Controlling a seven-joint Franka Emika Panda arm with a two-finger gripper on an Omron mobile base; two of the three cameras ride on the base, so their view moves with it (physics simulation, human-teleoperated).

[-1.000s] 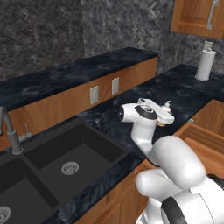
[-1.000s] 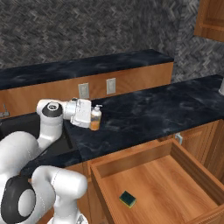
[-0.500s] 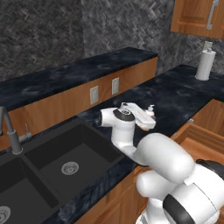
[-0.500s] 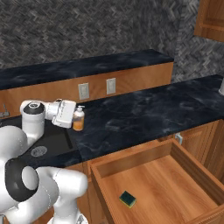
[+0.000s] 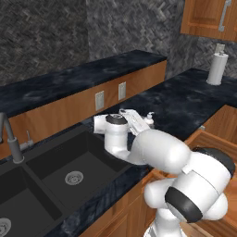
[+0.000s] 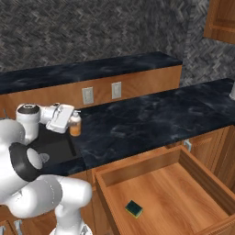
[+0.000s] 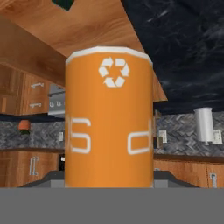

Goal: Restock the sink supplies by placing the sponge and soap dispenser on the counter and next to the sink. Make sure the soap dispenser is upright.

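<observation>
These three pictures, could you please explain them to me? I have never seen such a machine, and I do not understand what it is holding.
It is a simulated kitchen. The white machine is a robot arm on a driving base. Two cameras ride on the base, left and right behind the arm; the third sits on its hand. The gripper is shut on the soap dispenser, an orange bottle with a white pump, carried upright by the sink at the edge of the black counter. The sponge lies in the open drawer. A paper towel roll stands farther along.

Counter (image 6: 151,114) glossy black marble; drawer (image 6: 183,193) smooth wood; soap dispenser (image 7: 109,118) smooth orange plastic.
</observation>
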